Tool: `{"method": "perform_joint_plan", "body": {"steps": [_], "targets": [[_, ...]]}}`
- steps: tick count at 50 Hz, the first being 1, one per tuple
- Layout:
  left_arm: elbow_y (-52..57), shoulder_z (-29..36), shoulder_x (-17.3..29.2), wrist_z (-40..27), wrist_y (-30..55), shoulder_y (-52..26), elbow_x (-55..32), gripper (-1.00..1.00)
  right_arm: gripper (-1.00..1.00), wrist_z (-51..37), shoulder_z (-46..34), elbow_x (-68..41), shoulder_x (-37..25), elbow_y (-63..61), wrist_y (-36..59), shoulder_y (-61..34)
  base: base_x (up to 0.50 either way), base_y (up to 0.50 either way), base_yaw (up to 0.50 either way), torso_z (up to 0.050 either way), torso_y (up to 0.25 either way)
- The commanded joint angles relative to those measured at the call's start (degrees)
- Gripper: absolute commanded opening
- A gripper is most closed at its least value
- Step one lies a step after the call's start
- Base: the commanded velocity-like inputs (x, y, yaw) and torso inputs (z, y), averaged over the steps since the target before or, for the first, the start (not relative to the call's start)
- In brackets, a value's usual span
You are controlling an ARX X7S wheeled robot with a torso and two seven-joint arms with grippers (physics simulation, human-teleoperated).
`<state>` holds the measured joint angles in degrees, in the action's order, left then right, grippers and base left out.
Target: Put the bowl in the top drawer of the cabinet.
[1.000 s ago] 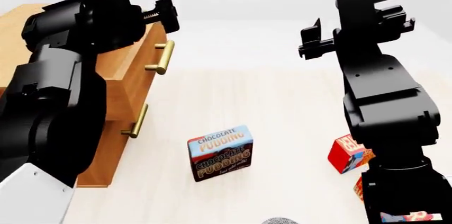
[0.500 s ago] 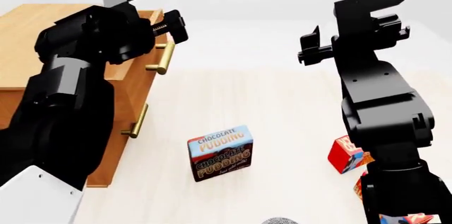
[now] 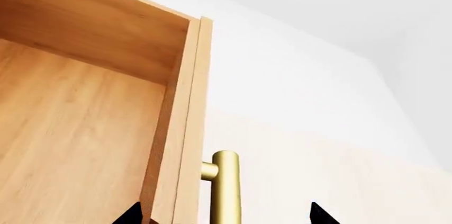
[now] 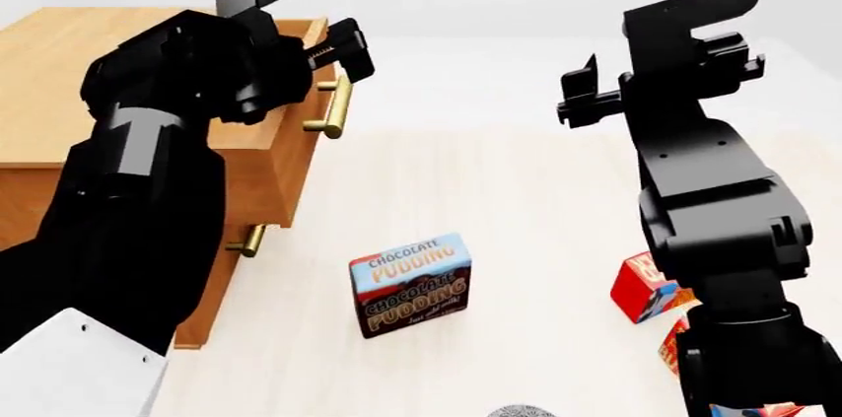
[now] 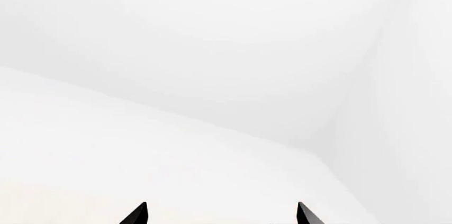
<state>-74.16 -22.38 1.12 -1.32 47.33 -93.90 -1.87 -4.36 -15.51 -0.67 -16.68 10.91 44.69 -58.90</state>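
Note:
The honey-brown cabinet (image 4: pixel 79 62) stands at the left in the head view. Its top drawer (image 4: pixel 270 156) is pulled partly out, and the wrist view looks into its bare wooden inside (image 3: pixel 71 128). My left gripper (image 4: pixel 345 52) is open just above the drawer's brass handle (image 4: pixel 331 106). In the left wrist view its gripper (image 3: pixel 222 216) straddles the handle (image 3: pixel 224 187) and the drawer front (image 3: pixel 185 128) without touching the bar. Only a speckled grey sliver of the bowl (image 4: pixel 523 410) shows at the bottom edge. My right gripper (image 4: pixel 575 87) hangs open and high, holding nothing (image 5: pixel 221 214).
The lower drawer is shut, with its handle (image 4: pixel 250 240) below the open one. A chocolate pudding box (image 4: pixel 410 284) stands on the pale table near the middle. Red boxes (image 4: pixel 645 289) sit by my right arm's base.
The top drawer has slid further out to the right. My left gripper moved right along with its handle. The right arm has barely shifted.

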Motion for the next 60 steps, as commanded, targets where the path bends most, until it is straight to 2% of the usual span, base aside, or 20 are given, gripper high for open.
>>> {"method": "perform_joint_plan", "body": {"steps": [1, 6, 13, 18, 24, 31, 42, 49, 60], "targets": [[-0.8, 7.9, -1.1, -0.8, 0.3, 0.7, -12.8, 1.00, 1.00, 0.3, 0.3, -0.4, -0.8, -0.8, 0.4, 0.6, 0.00, 0.00, 0.00, 0.000, 0.000], [-0.8, 18.6, -1.1, -2.8, -0.2, 1.1, -25.5, 1.00, 1.00, 0.3, 0.6, -0.5, -1.3, -1.1, 0.6, 1.2, 0.00, 0.00, 0.00, 0.000, 0.000], [-0.8, 22.2, -1.1, -3.3, 0.0, 1.4, -30.7, 1.00, 1.00, 0.3, 0.5, -0.6, -1.5, -1.6, 1.1, 1.4, 0.00, 0.00, 0.00, 0.000, 0.000], [-0.8, 28.2, -1.1, -4.2, -0.3, 1.9, -38.5, 1.00, 1.00, 0.3, 0.2, -0.6, -1.6, -1.7, 1.2, 1.5, 0.00, 0.00, 0.00, 0.000, 0.000], [-0.8, 38.7, -1.1, -5.4, -1.8, 2.3, -49.7, 1.00, 1.00, 0.5, 0.5, -0.9, -2.0, -1.8, 1.0, 1.8, 0.00, 0.00, 0.00, 0.000, 0.000], [-0.6, 57.4, -1.1, -7.0, -5.0, 2.9, -69.2, 1.00, 1.00, 0.4, 0.5, -1.0, -2.1, -1.4, 0.7, 2.3, 0.00, 0.00, 0.00, 0.000, 0.000], [0.2, 75.1, -1.1, -8.2, -8.0, 2.5, -88.1, 1.00, 1.00, 0.3, 0.1, -1.0, -2.1, -0.5, -0.2, 3.0, 0.00, 0.00, 0.00, 0.000, 0.000], [2.4, 81.1, -1.1, -9.3, -9.0, 2.0, -95.6, 1.00, 1.00, 0.3, 0.5, -1.3, -2.6, -1.6, 0.3, 3.8, 0.00, 0.00, 0.00, 0.000, 0.000], [8.2, 83.1, -0.7, -12.1, -9.7, 2.9, -100.2, 1.00, 1.00, 0.1, 1.5, -1.7, -3.6, -3.3, 1.2, 5.2, 0.00, 0.00, 0.00, 0.000, 0.000]]}}
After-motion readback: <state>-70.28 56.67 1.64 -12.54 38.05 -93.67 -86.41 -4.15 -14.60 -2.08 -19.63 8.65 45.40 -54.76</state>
